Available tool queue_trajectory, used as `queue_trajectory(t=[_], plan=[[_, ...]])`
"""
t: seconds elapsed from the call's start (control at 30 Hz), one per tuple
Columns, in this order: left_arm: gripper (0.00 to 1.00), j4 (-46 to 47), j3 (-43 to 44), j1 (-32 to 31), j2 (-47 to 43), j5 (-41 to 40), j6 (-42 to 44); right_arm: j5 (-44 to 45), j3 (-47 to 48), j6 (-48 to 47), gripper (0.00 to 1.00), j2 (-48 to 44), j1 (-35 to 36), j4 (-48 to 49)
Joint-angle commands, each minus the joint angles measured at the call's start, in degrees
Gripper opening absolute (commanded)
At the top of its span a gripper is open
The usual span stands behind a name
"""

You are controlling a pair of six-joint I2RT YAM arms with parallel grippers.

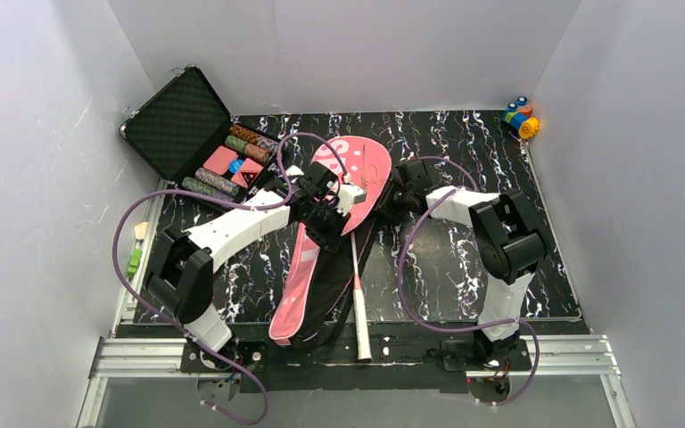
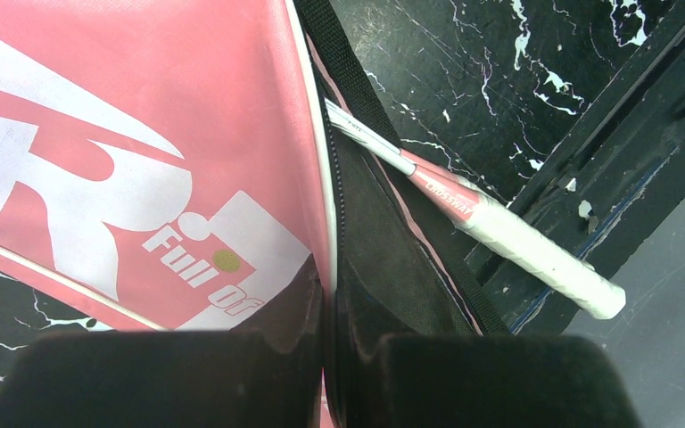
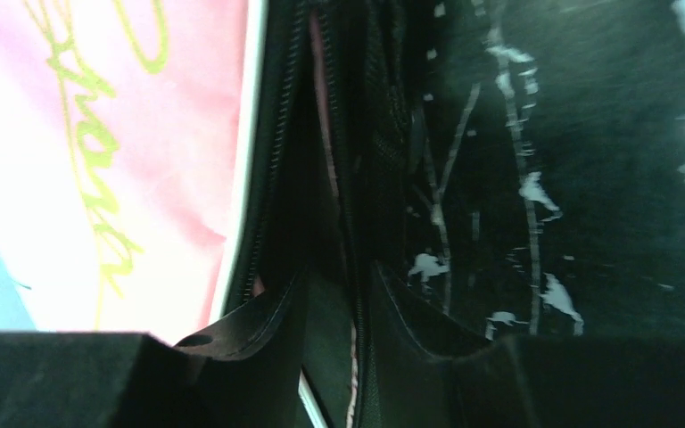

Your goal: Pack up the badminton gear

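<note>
The pink bag (image 1: 357,165) lies lengthwise down the middle of the black marbled table (image 1: 450,267). Its side zip is open. My left gripper (image 1: 328,218) is shut on the edge of the bag's top flap (image 2: 98,116), pinching the white piping between its fingertips (image 2: 332,294). One racket (image 1: 362,330) sticks out of the bag's open side. Its white handle (image 2: 535,254) reaches over the table's near edge, and its head is hidden inside. My right gripper (image 1: 391,203) is at the bag's right side. Its jaws (image 3: 339,312) stand apart astride the black zip edge of the bag (image 3: 143,134).
A black hard case (image 1: 187,125) stands open at the back left with striped chip stacks (image 1: 218,183). A small coloured toy (image 1: 521,117) sits in the back right corner. Small green and wooden pieces (image 1: 136,250) lie off the table's left edge. White walls close in three sides.
</note>
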Motion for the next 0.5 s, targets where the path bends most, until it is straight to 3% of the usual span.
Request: queue_trajectory(t=[0.0, 0.47], plan=[[0.00, -0.05, 1.98, -0.59, -3.28, 3.27, -0.16, -0.96, -3.84, 2.80, 0.39, 0.18, 2.63, 3.22], [0.00, 0.21, 1.78, -0.64, -2.96, 3.19, -0.14, -6.15, -15.11, 8.61, 0.35, -4.22, 8.54, 10.34]])
